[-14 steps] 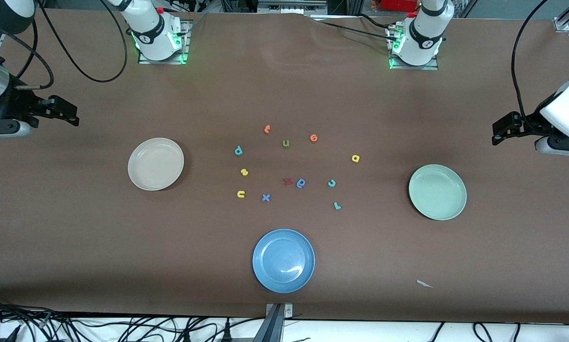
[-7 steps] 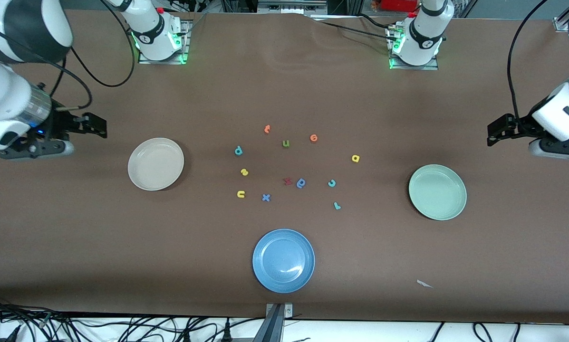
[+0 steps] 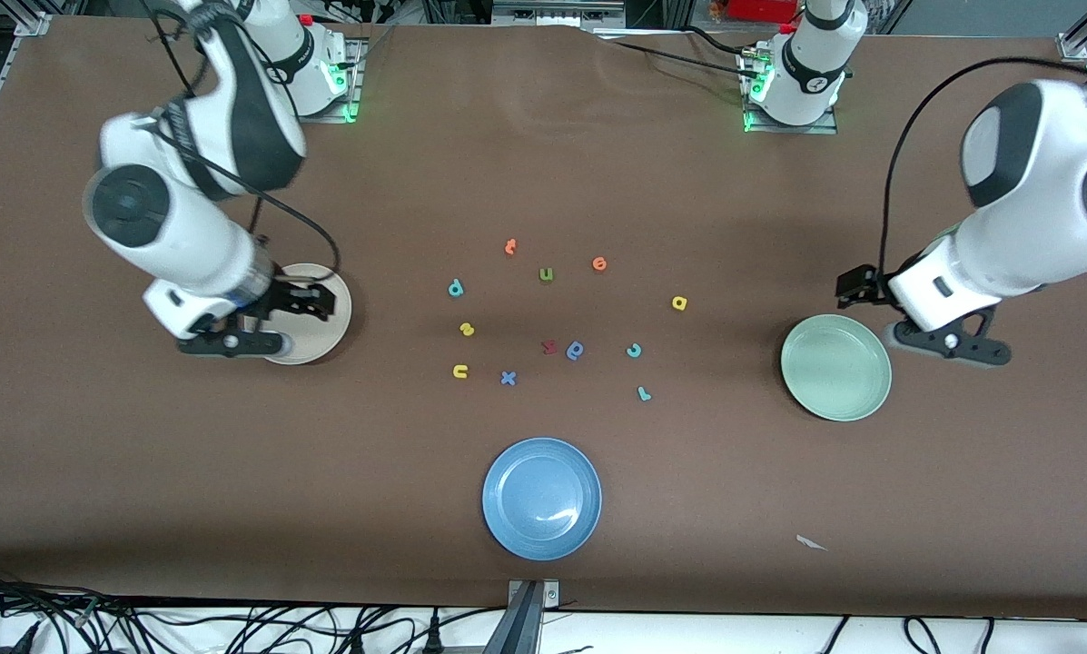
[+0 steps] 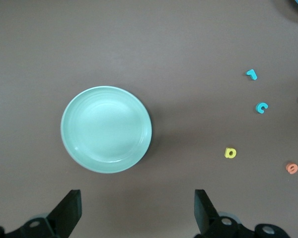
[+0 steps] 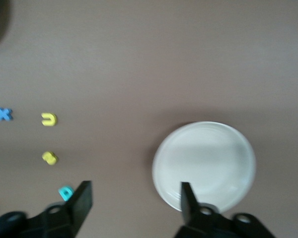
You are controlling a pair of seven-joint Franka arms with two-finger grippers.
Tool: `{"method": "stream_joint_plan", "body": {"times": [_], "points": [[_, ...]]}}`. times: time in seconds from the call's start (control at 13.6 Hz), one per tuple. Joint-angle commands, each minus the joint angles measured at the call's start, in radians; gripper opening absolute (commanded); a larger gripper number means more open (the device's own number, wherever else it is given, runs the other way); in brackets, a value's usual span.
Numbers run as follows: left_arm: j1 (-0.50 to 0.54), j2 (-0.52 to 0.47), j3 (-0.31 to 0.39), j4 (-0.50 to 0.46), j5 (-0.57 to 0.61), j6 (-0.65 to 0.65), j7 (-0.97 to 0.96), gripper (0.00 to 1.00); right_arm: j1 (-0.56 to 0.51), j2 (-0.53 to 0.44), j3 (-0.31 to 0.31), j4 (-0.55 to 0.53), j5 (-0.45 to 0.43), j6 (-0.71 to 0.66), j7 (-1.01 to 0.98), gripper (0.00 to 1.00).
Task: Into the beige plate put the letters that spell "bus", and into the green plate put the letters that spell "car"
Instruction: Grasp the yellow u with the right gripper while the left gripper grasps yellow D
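**A:** Front view first: where do the letters lie?

**B:** All six are loose on the brown table [image 3: 543,163], mid-surface, none yet in a plate. The teal "b" [image 3: 455,289], yellow "s" [image 3: 467,330] and yellow "u" [image 3: 459,371] sit toward the right arm's end of the cluster. The yellow "a" [image 3: 679,303], teal "c" [image 3: 634,350] and teal "r" [image 3: 644,393] sit toward the left arm's end.

**A:** And the plates?

**B:** The beige plate [image 3: 321,345] is near the right arm's end and the green plate [image 3: 835,368] near the left arm's end, both empty. The blue plate [image 3: 541,498] lies by the table's near edge.

**A:** Grippers?

**B:** The right gripper [image 3: 321,302] hangs over the beige plate, jaws apart and holding nothing. The left gripper [image 3: 856,283] is over the table beside the green plate's rim, spread wide and empty.

**A:** So which step?

**B:** I'd judge the approach to the first pick. Next, each arm must reach on to the cluster, avoid the olive "u" [image 3: 547,274] and the orange letter [image 3: 599,264], and pinch one tiny flat letter cleanly.
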State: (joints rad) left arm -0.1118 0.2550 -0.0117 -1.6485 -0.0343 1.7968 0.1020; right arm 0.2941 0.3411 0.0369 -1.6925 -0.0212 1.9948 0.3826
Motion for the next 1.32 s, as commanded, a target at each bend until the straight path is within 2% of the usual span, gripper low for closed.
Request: {"method": "stream_joint_plan", "body": {"times": [0.0, 0.07, 0.44, 0.66, 0.73, 1.03, 1.25], "points": [[0.001, 0.015, -0.045, -0.066, -0.018, 0.102, -0.040, 1.00, 0.083, 0.140, -0.008, 0.053, -0.003, 0.123, 0.218, 0.62], [0.003, 0.010, -0.069, -0.121, -0.018, 0.157, -0.051, 1.00, 0.106, 0.185, -0.008, 0.068, 0.000, 0.163, 0.290, 0.58], [0.001, -0.003, -0.189, -0.351, 0.001, 0.450, -0.223, 1.00, 0.175, 0.364, -0.009, 0.116, -0.008, 0.366, 0.423, 0.58], [-0.044, 0.016, -0.206, -0.476, 0.002, 0.640, -0.301, 1.00, 0.178, 0.433, -0.009, 0.177, -0.003, 0.417, 0.423, 0.58], [-0.066, 0.036, -0.206, -0.490, 0.022, 0.679, -0.344, 1.00, 0.180, 0.459, -0.008, 0.206, -0.003, 0.418, 0.426, 0.58], [-0.114, 0.144, -0.211, -0.479, 0.235, 0.725, -0.608, 1.00, 0.221, 0.516, -0.014, 0.249, -0.025, 0.418, 0.430, 0.58], [-0.126, 0.188, -0.214, -0.468, 0.235, 0.727, -0.620, 0.98, 0.223, 0.516, -0.014, 0.248, -0.040, 0.412, 0.429, 0.58]]}}
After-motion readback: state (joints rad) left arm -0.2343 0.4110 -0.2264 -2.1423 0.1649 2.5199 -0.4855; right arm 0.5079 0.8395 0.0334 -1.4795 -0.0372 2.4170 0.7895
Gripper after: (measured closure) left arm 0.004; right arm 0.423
